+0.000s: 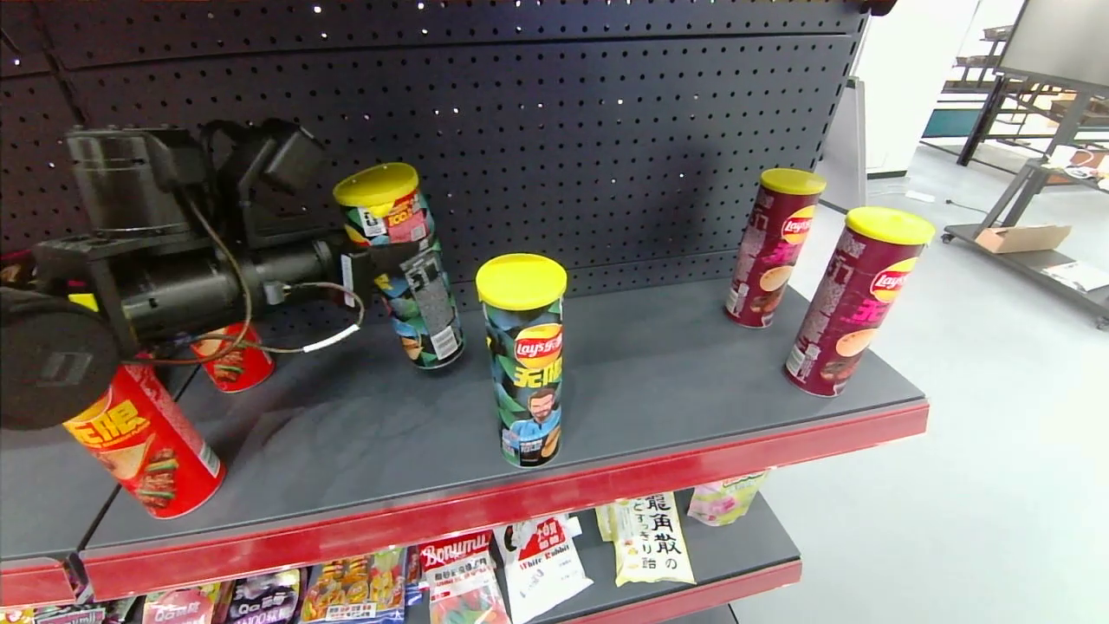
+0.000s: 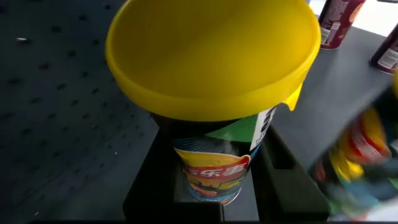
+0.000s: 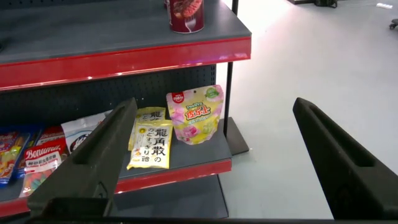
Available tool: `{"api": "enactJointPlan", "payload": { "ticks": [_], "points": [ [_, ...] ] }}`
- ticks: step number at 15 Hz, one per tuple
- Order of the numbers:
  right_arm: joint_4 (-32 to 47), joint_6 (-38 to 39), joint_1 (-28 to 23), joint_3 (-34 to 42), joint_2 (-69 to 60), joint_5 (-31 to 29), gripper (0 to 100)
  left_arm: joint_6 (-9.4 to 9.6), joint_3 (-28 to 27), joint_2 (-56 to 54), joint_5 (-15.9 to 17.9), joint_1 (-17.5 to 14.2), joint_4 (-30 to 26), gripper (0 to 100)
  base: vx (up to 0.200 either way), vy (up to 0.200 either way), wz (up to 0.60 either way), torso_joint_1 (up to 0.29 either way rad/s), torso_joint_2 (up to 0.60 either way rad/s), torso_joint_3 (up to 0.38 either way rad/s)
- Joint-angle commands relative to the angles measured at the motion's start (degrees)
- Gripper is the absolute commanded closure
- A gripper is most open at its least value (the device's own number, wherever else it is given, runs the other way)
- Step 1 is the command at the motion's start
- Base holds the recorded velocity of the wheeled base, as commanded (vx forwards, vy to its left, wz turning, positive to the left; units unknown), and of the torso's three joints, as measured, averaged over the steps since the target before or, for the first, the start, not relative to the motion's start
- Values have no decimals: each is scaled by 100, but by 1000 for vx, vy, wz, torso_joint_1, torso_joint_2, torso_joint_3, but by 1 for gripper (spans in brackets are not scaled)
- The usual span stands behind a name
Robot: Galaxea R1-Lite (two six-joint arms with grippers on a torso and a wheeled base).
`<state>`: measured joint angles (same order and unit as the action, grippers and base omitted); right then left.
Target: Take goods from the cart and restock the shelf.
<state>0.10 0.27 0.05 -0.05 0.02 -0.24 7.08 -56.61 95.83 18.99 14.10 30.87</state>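
My left gripper is shut on a chip can with a green-blue pattern and a yellow lid. The can is tilted near the back of the grey shelf, its base at or just above the surface. In the left wrist view the can's lid is closest, with black fingers on both sides of the can body. A matching can stands upright near the shelf's front edge. My right gripper is open with nothing in it, down by the lower shelf.
Two maroon cans stand at the shelf's right end, and red cans at the left. A black pegboard backs the shelf. Snack bags fill the lower shelf. Open floor lies to the right.
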Motion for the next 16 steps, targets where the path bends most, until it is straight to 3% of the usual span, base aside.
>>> {"api": "enactJointPlan", "payload": {
  "ticks": [1, 2, 8, 10, 16],
  "points": [
    [-1, 0, 4, -4, -2, -2, 0, -216, -623, 762, -115, 321, -2, 100, 0, 0, 0, 0, 0, 0],
    [-1, 0, -5, 5, -2, -2, 0, -295, -895, 973, -291, 409, -2, 100, 0, 0, 0, 0, 0, 0],
    [-1, 0, -5, 5, -2, -2, 0, -322, -1467, 1553, -414, 681, -2, 100, 0, 0, 0, 0, 0, 0],
    [-1, 0, -5, -4, -2, -2, 0, -348, -1748, 1755, -634, 760, -2, 100, 0, 0, 0, 0, 0, 0],
    [-1, 0, 4, 5, -2, -2, 0, -374, -1871, 1939, -678, 769, 16, 100, 0, 0, 0, 0, 0, 0]
  ]
}}
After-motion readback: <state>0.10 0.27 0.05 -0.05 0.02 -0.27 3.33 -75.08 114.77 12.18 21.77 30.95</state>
